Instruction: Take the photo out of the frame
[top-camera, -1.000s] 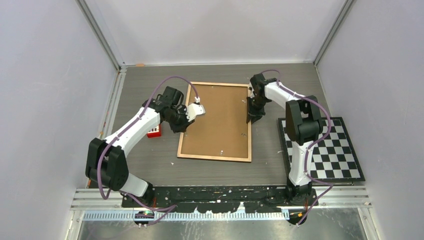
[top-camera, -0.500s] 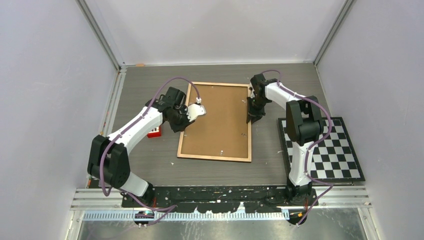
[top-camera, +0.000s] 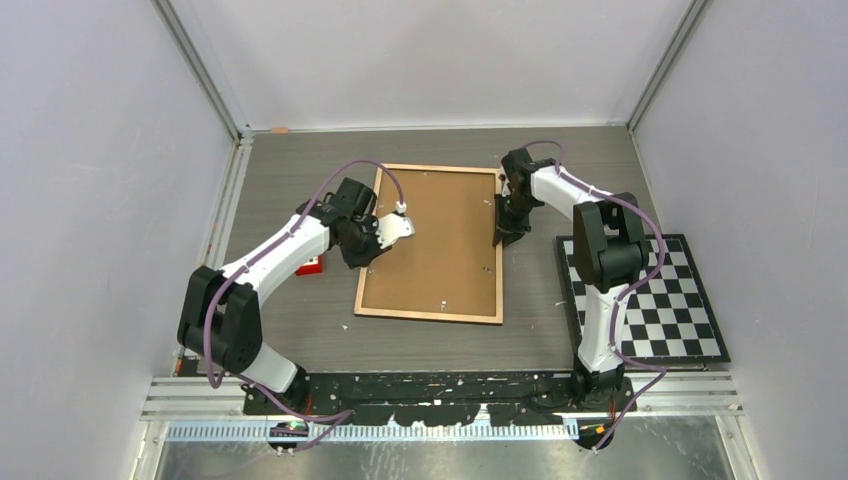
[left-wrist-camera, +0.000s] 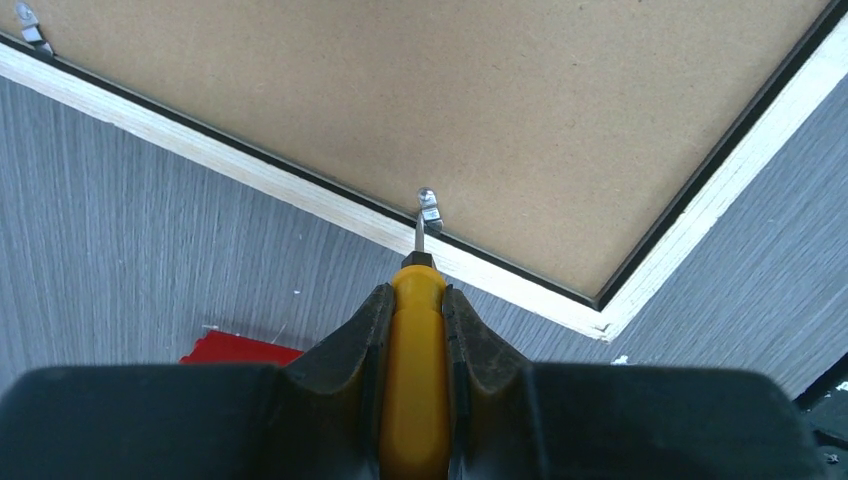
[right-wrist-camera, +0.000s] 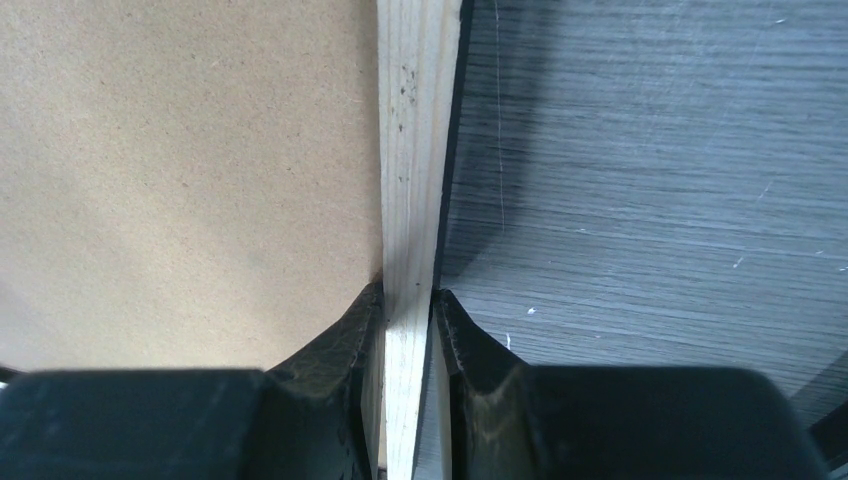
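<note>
The frame (top-camera: 432, 243) lies face down mid-table, its brown backing board up inside a light wood edge. The photo is hidden under the board. My left gripper (top-camera: 366, 245) sits at the frame's left edge, shut on a yellow-handled screwdriver (left-wrist-camera: 418, 370). The screwdriver's tip touches a small metal retaining clip (left-wrist-camera: 429, 207) on the frame's wood edge (left-wrist-camera: 300, 190). My right gripper (top-camera: 503, 237) is shut on the frame's right wood edge (right-wrist-camera: 412, 150), one finger on each side of it.
A red object (top-camera: 309, 265) lies left of the frame, beside my left arm; it also shows in the left wrist view (left-wrist-camera: 235, 348). A black-and-white checkerboard (top-camera: 645, 298) lies at the right. Another clip (left-wrist-camera: 30, 28) sits further along the frame's edge.
My left gripper has shifted slightly right, toward the frame's left edge, with the screwdriver. The right arm and the frame have not moved.
</note>
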